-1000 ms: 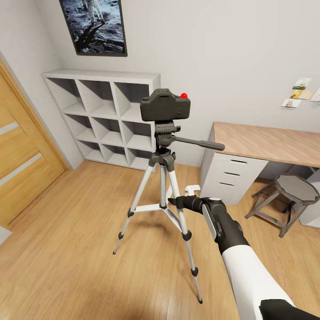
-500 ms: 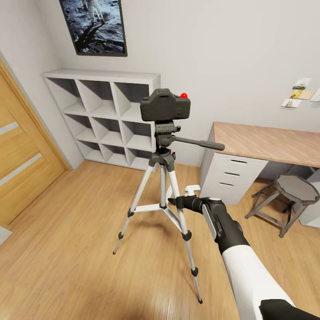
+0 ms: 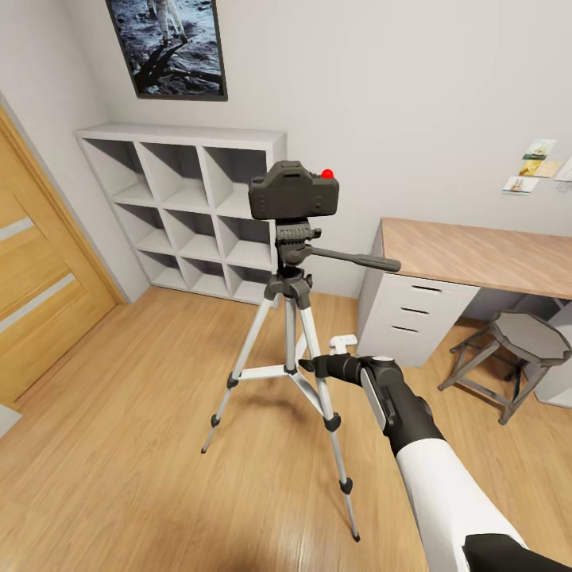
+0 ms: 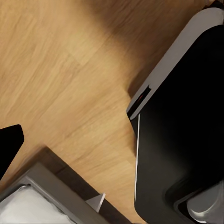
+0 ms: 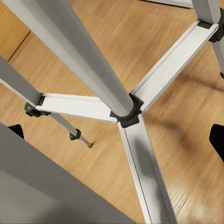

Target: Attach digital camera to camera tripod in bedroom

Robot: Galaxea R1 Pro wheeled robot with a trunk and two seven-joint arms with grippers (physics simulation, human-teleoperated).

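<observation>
right gripper: grip state unclear, at camera tripod legs | digital camera mounted | desk right

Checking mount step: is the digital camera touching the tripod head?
Touching. Head view: digital camera sits directly on the camera tripod head, no gap between them.

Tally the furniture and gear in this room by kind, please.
Cameras: 1
Tripods: 1
Cube shelves: 1
Desks: 1
Stools: 1
Posters: 1
Total: 6
</observation>
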